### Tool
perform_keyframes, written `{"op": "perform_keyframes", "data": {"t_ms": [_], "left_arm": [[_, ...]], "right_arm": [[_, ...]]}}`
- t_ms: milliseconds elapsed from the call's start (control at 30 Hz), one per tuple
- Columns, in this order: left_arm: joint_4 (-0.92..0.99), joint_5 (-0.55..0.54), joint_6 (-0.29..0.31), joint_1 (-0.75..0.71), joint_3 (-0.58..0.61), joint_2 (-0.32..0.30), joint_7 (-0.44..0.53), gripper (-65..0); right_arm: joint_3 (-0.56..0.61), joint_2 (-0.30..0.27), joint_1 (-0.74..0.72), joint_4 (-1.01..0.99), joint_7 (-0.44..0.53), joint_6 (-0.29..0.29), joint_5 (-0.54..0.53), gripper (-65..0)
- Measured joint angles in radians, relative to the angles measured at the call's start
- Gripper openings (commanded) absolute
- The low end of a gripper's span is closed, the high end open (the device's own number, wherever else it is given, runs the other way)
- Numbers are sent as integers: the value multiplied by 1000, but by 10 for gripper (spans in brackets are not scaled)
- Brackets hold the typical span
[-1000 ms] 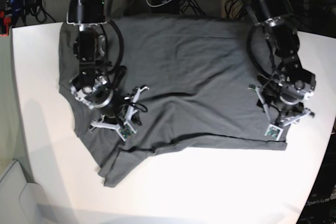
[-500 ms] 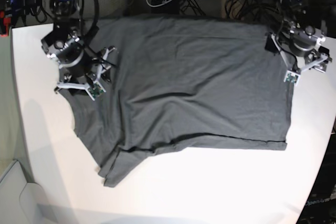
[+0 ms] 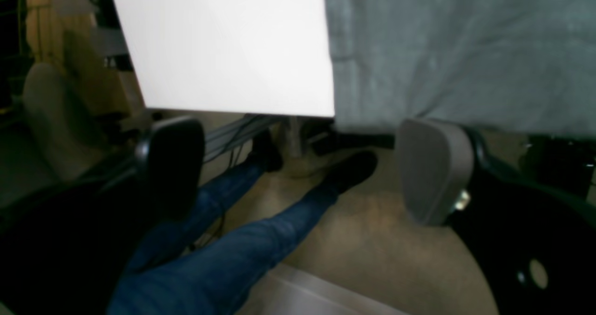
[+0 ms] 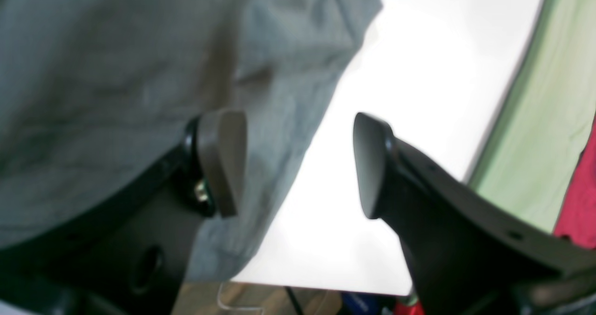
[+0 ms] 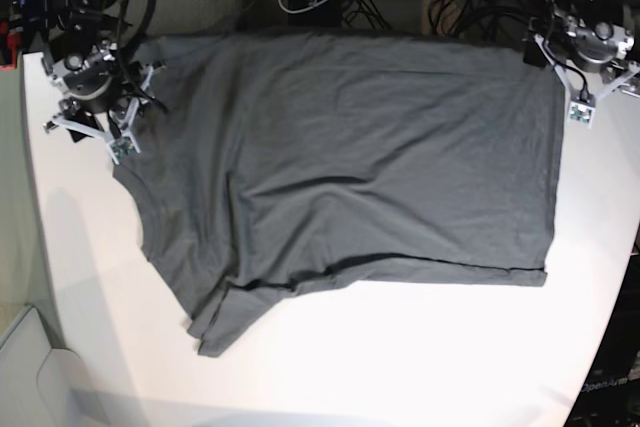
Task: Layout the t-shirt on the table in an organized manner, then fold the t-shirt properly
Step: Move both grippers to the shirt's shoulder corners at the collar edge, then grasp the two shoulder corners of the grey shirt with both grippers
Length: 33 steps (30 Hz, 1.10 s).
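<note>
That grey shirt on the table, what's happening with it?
A two-armed robot is laying out the t-shirt on the white table before folding it. The shirt lies spread but wrinkled, one sleeve bunched at the near left of the base view. Both grippers, left gripper and right gripper, are open at the far corners, holding nothing.

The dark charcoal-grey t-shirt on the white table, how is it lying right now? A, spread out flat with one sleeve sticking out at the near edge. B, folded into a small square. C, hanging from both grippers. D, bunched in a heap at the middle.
A: the dark charcoal-grey t-shirt lies spread across the white table, a sleeve poking out at the near edge, neither gripper holding it.
</note>
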State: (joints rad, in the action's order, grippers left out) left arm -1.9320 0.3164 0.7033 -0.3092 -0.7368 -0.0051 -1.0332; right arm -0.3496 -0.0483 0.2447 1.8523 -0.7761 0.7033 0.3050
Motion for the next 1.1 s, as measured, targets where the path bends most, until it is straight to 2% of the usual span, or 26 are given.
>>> {"op": "perform_keyframes", "data": {"t_ms": [133,367,433,567,933,1033,1100], "left_arm": [[54,4,0,-11,5,-26,-7,-8],[156,-2,0,3,9,-40,-3,-9],[180,18,-1,11,20,-51,24,-9],[245,11,0,21,39,-46,67,-9],[360,16,-4,39,37,-42,91,-15],[361,-19,-13,38,35,-43,92,-84],[359,-53,-11,35,35,-46,82,-165]], "right_arm": [[-52,24,24,0,-14,-1,13,-281],[-48,34,84,0,-6,0,5,-281],[-48,35,86,0,-6,0,6,-282],[-45,51,82,-2,3,0,0,-283],[-48,51,81,-5,1,0,5,-286],[-48,51,77,-5,1,0,5,-313],[-48,51,76,-5,1,0,5,-338]]}}
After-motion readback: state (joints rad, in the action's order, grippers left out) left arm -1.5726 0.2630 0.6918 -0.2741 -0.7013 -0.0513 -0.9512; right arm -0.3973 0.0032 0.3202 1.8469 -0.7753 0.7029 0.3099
